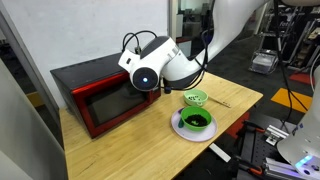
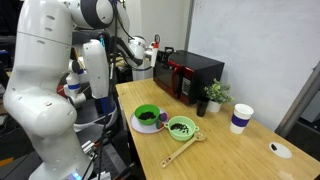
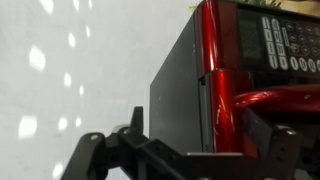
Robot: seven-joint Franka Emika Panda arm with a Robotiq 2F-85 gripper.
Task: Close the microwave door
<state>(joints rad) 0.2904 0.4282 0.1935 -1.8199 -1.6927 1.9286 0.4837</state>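
Observation:
A red and black microwave (image 1: 100, 98) stands at the back of the wooden table, and shows in both exterior views (image 2: 190, 73). In the wrist view its black top, red door front with curved handle (image 3: 265, 98) and keypad fill the right half of the frame. The door lies flat against the body, with only a thin seam showing. My gripper (image 3: 200, 132) is open, its two fingers straddling the microwave's front corner near the door edge. In an exterior view the gripper (image 2: 153, 48) is at the microwave's far end. In the exterior view facing the door the arm's wrist (image 1: 152, 70) hides it.
A green bowl on a white plate (image 1: 195, 121) and a second green bowl (image 1: 195, 98) sit in front of the microwave. A wooden spoon (image 2: 180, 150), small potted plant (image 2: 214, 96), paper cup (image 2: 240, 118) and small white object (image 2: 279, 150) lie further along the table.

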